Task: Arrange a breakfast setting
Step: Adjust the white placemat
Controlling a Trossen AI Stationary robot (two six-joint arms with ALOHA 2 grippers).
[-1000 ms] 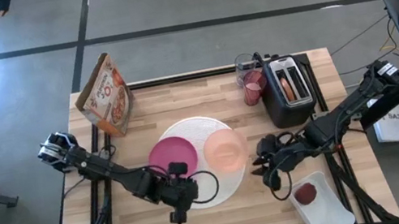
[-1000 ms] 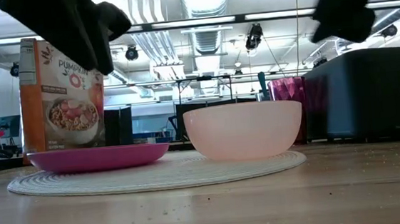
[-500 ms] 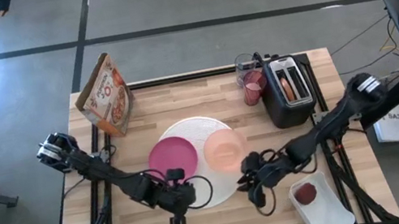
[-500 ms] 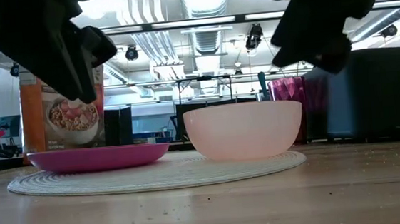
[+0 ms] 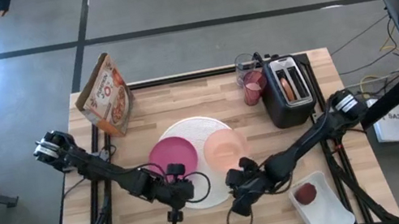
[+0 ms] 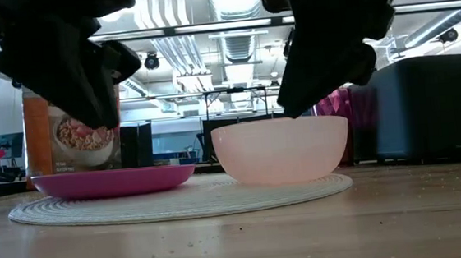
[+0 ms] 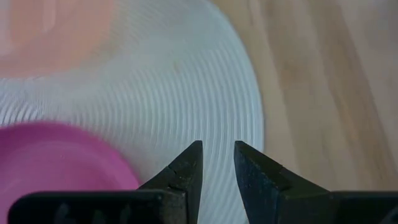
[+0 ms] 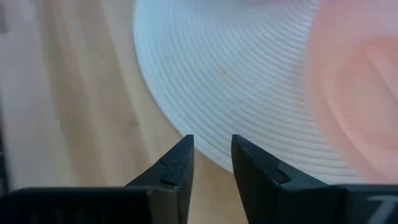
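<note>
A large white round disc [image 5: 186,127] lies on the wooden table. A small magenta plate [image 5: 172,156] and a translucent peach bowl [image 5: 224,149] stand on it side by side. My left gripper [image 7: 217,146] hovers above the disc's near part [image 7: 186,93], just near of the plate, its fingers open by a narrow gap with nothing between them. My right gripper [image 8: 211,138] hovers over the disc's near right edge [image 8: 186,118], near of the bowl, open by a similar gap and empty. In the low view the left stands clear above the plate [image 6: 111,181], but the right's fingertips reach down to the bowl's rim.
A cereal box [image 5: 106,95] stands at the far left corner. A pink tumbler [image 5: 253,86] stands next to the black toaster [image 5: 288,90] with a bagel in its slots at the far right. A white tray [image 5: 328,209] holding a small red fruit [image 5: 306,194] sits at the near right.
My right gripper has swung toward the table's left and near edges and come down, from beside the bowl to the disc's near right edge. My left gripper has sunk a little over the disc. Disc, plate and bowl have stayed put.
</note>
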